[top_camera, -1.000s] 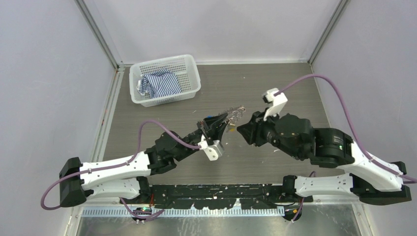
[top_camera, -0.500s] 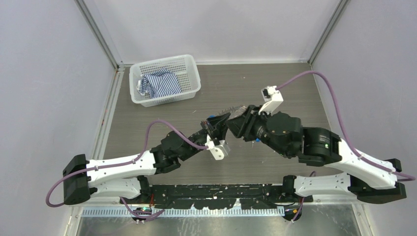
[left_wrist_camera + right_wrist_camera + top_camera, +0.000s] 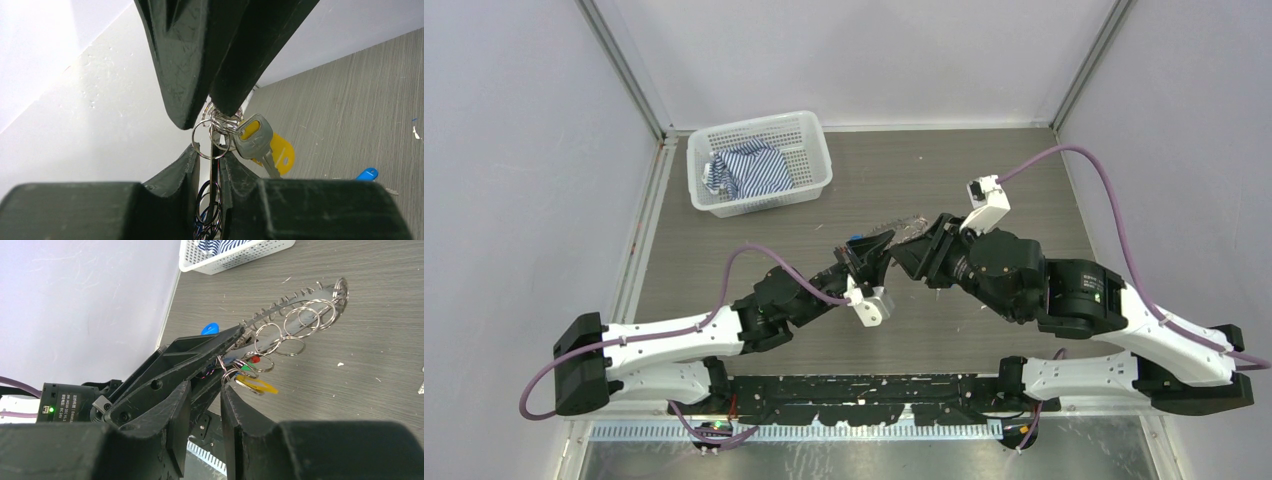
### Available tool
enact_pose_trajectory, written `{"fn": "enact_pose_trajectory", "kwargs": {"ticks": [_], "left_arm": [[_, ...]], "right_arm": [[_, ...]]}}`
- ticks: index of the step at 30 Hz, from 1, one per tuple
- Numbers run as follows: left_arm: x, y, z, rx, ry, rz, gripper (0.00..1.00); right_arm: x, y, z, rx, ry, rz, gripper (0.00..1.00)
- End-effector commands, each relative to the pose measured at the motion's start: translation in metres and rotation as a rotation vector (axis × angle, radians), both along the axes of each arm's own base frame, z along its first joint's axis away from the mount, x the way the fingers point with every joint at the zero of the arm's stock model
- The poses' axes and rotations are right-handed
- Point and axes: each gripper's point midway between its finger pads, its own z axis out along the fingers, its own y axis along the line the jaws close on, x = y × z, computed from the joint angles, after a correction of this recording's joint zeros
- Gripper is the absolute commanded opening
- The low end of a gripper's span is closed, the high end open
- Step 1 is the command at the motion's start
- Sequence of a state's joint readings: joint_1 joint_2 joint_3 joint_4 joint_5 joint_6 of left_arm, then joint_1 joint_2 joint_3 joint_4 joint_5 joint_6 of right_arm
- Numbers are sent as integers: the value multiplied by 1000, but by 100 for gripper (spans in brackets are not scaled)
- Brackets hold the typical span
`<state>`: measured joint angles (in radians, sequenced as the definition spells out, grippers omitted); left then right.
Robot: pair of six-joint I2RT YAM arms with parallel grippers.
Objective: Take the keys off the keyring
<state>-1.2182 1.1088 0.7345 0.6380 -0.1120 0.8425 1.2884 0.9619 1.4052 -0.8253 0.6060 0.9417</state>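
While your left gripper (image 3: 210, 156) is clamping the keyring (image 3: 320, 290) | your right gripper (image 3: 205, 390) is hanging half-parted, gripping nothing | keys (image 3: 252, 140) are dangling just beyond its fingertips | you are lining up a pick, likely needing one pinched key next

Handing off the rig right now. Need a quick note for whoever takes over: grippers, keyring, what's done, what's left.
Left gripper: shut on the keyring, holding it up off the table.
Right gripper: tips at the small rings; jaws partly apart, can't tell if anything is gripped.
Keys: a yellow-tagged one and others hang on the ring. A blue tag lies on the table; unclear if it is a removed key.
Done: ring lifted and presented.
Left: pull the keys off.
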Motion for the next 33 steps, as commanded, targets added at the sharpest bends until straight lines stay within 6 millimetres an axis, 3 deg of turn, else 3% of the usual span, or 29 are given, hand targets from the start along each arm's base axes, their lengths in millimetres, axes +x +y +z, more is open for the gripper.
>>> {"fn": "enact_pose_trajectory", "kwargs": {"ticks": [1,18,33], "left_arm": [[-7,9,62,-161,-80,-11,0],[-10,9,62,-162,-85,-26,0],[-10,11,63,-167,-88,-25,0]], "right_arm": [[4,-9,15,41,4,-53,33],[13,-7,7,-18,10,-96,31],[16,-18,5,-59,2,-124,21]]}}
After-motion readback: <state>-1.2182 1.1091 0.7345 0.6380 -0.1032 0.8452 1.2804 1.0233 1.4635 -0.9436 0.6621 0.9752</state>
